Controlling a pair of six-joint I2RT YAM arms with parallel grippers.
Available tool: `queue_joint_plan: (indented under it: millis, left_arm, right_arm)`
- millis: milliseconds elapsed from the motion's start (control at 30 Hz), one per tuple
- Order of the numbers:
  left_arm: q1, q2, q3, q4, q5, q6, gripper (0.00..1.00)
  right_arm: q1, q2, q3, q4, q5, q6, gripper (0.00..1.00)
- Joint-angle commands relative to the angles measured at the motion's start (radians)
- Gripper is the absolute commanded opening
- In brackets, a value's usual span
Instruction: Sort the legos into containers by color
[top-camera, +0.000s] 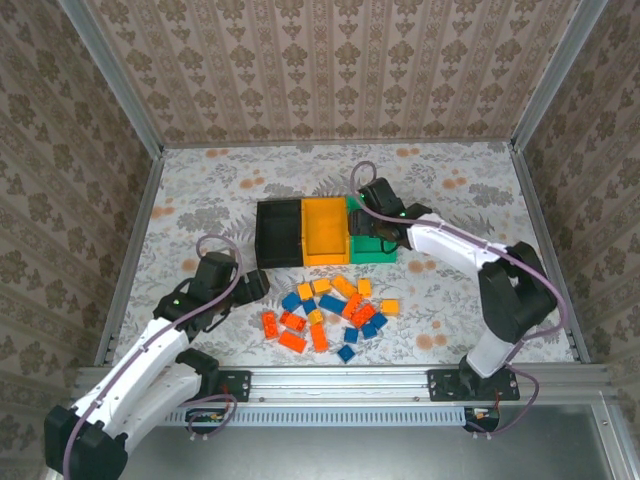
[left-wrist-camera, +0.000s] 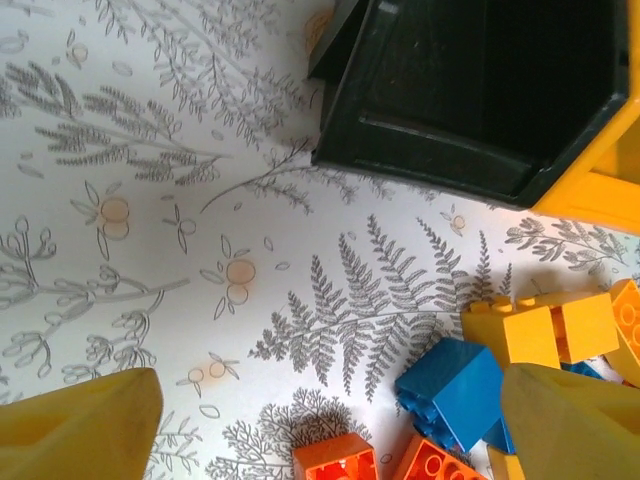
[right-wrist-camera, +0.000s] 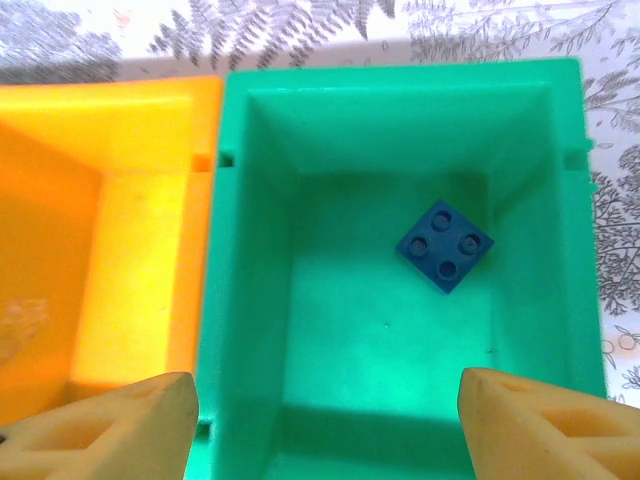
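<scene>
Three joined bins stand mid-table: black (top-camera: 277, 235), yellow-orange (top-camera: 323, 229) and green (top-camera: 377, 249). My right gripper (top-camera: 383, 228) hovers open over the green bin (right-wrist-camera: 400, 330), where one blue lego (right-wrist-camera: 444, 245) lies on the floor. A heap of blue, yellow-orange and red-orange legos (top-camera: 330, 312) lies in front of the bins. My left gripper (top-camera: 250, 288) stands open at the heap's left edge, nothing between its fingers (left-wrist-camera: 80, 430). Close ahead of it are a blue lego (left-wrist-camera: 450, 392), yellow-orange legos (left-wrist-camera: 545, 330) and red-orange legos (left-wrist-camera: 335, 462), with the black bin (left-wrist-camera: 480, 90) beyond.
Patterned walls and metal rails enclose the floral table (top-camera: 200, 200). Bare tabletop lies left of the black bin and right of the green one. The right arm (top-camera: 470, 260) stretches over the table's right side.
</scene>
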Motion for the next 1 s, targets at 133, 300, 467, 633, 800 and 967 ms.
queue_joint_plan:
  millis: [133,300,467,633,800,967]
  left_arm:
    - [-0.124,0.082,-0.042,-0.062,0.027,-0.076,0.80]
    - [-0.245,0.170,-0.097,0.040,0.023,-0.140,0.78]
    - [-0.292,0.255,-0.095,0.065,0.027,-0.162,0.73]
    - [-0.304,0.311,-0.105,0.060,0.041,-0.176,0.66]
    - [-0.305,0.324,-0.097,0.053,0.037,-0.177,0.56]
    - [-0.304,0.301,-0.093,0.048,0.029,-0.180,0.42]
  right_arm:
    - [0.026,-0.189,-0.193,0.080,-0.042,0.059,0.72]
    - [0.026,-0.248,-0.259,0.090,-0.053,0.061,0.72]
    - [0.025,-0.330,-0.294,0.092,-0.043,0.052,0.72]
    - [0.025,-0.373,-0.313,0.092,-0.041,0.050,0.72]
    - [0.026,-0.395,-0.324,0.088,-0.027,0.046,0.72]
    - [0.023,-0.406,-0.328,0.081,-0.010,0.038,0.72]
